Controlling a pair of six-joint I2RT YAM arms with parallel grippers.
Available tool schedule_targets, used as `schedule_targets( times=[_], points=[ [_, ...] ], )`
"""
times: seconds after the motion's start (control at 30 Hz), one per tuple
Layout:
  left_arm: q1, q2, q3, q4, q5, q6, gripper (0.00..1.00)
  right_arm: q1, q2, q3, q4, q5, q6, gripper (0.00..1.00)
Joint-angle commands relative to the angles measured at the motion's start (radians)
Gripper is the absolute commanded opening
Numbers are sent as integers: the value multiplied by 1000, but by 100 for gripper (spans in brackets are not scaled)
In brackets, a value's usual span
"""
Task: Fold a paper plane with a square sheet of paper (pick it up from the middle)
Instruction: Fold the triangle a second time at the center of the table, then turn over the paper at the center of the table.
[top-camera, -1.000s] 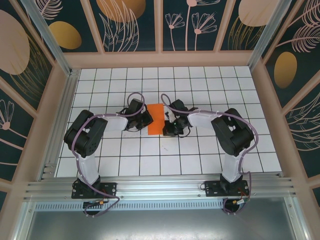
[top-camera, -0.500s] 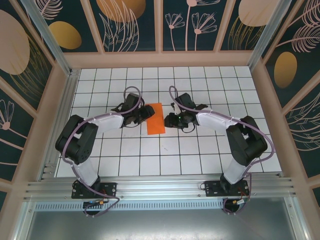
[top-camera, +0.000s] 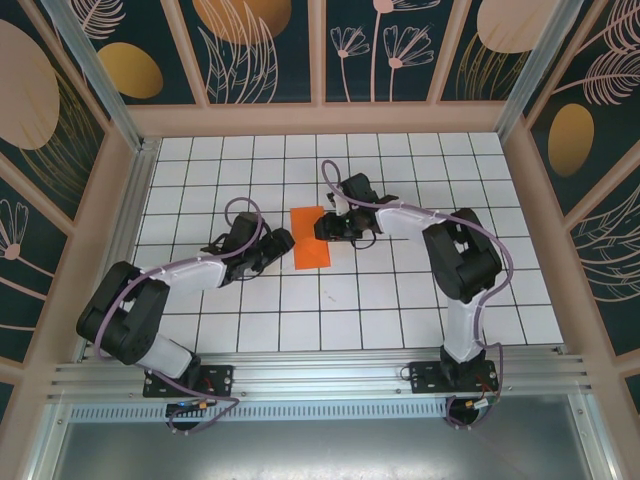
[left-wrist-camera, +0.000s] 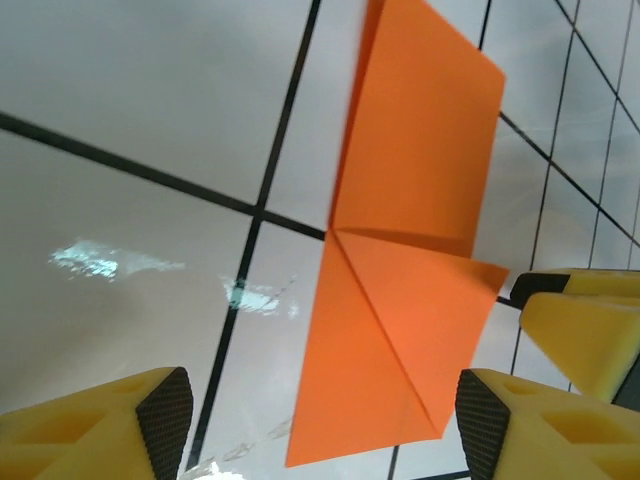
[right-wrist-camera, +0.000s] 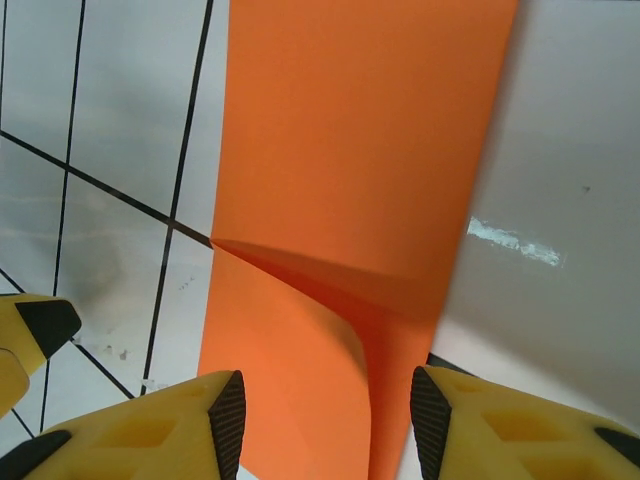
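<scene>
The square sheet of paper (top-camera: 311, 238) lies on the tiled table as a narrow, creased orange strip. In the left wrist view the paper (left-wrist-camera: 410, 300) shows a diagonal fold with a triangular layer on top. In the right wrist view one flap of the paper (right-wrist-camera: 340, 230) curls up a little. My left gripper (top-camera: 279, 241) is open at the strip's left edge, and its pads (left-wrist-camera: 165, 410) straddle the near corner without touching it. My right gripper (top-camera: 323, 228) is open at the strip's far right edge, low over the paper (right-wrist-camera: 330, 420). A paper plane is out of view.
The white grid table (top-camera: 400, 300) is walled by a wooden frame (top-camera: 330, 118), with an aluminium rail (top-camera: 320, 375) at the near edge. A yellow finger of the other gripper shows at the edge of each wrist view, so the two grippers are close together.
Both grippers have gone from shut to open and let go of the paper. The left arm has drawn back to the left. The right gripper has shifted towards the strip's far end.
</scene>
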Motion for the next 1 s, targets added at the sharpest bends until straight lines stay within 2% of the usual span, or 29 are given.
schedule_targets(
  times=[0.0, 0.13, 0.4, 0.5, 0.57, 0.63, 0.8, 0.97],
  points=[
    [7, -38, -14, 81, 18, -22, 74, -5, 30, 37, 32, -111, -56, 49],
    [7, -41, -20, 83, 21, -19, 76, -35, 65, 48, 50, -184, -61, 43],
    [8, -52, -35, 117, 56, -18, 80, -51, 113, 59, 61, -225, -50, 27],
    [7, -57, -54, 163, 92, -23, 82, -61, 113, 48, 95, -261, -37, 18],
    [7, -57, -68, 197, 116, -27, 83, -72, 109, 30, 134, -318, -11, 8],
    [7, -58, -86, 250, 154, -27, 84, -83, 96, -1, 206, -393, 38, 3],
    [7, -70, -132, 380, 221, -38, 86, -100, 31, -86, 397, -521, 212, 2],
    [7, -72, -160, 474, 253, -54, 87, -101, -29, -128, 503, -568, 347, 2]
  ],
)
